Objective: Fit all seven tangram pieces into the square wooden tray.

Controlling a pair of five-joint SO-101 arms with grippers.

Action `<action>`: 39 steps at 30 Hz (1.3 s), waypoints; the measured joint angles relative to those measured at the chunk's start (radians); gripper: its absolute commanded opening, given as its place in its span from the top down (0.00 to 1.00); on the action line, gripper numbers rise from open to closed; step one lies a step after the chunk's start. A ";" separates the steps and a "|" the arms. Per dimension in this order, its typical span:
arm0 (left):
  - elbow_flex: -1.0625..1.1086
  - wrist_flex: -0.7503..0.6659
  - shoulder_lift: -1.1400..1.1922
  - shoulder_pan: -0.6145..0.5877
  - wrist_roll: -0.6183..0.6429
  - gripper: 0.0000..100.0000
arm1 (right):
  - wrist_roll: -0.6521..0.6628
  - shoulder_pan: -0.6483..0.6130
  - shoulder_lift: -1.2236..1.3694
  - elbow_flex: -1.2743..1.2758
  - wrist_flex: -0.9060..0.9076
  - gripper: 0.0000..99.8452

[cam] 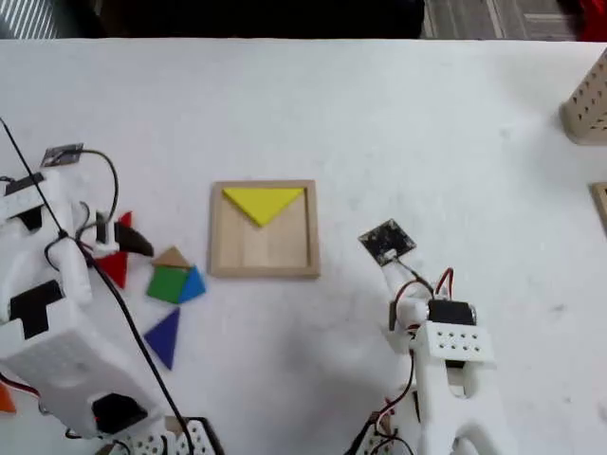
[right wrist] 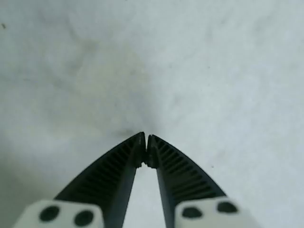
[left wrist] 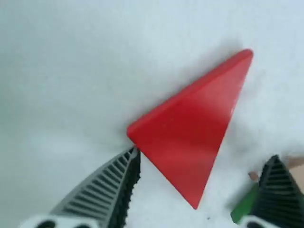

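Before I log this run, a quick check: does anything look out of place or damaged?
Nothing damaged or spilled. One orange piece lies apart from the other loose pieces, near the left arm. The yellow triangle sits squarely in the tray.

Both arms are white printed plastic with black motor blocks (cam: 450, 311) set in. The left arm (cam: 57, 322) trails thin black cables (cam: 114, 190). The right arm (cam: 446, 389) carries a plate (cam: 455, 343) dotted with small holes, with red and black wires (cam: 441, 280) looping off it. The fingers (right wrist: 118, 175) are black and ribbed, on white mounts with round holes.
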 measured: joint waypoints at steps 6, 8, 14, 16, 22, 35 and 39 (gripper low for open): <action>-0.061 0.000 0.000 -0.026 -0.003 0.61 | 0.000 0.000 0.000 0.000 0.000 0.98; -0.069 0.000 0.000 -0.038 -0.026 0.62 | 0.000 0.000 0.000 0.000 0.000 0.98; -0.069 -0.011 0.000 -0.035 -0.060 0.62 | 0.000 0.000 0.000 0.000 0.000 0.98; -0.069 -0.041 0.000 -0.031 -0.060 0.62 | 0.000 0.000 0.000 0.000 0.000 0.98; -0.058 -0.091 0.000 -0.023 -0.063 0.61 | 0.000 0.000 0.000 0.000 0.000 0.98; 0.025 -0.100 0.000 -0.023 -0.117 0.62 | 0.000 0.000 0.000 0.000 0.000 0.98; 0.025 -0.100 0.000 -0.003 -0.115 0.62 | 0.000 0.000 0.000 0.000 0.000 0.98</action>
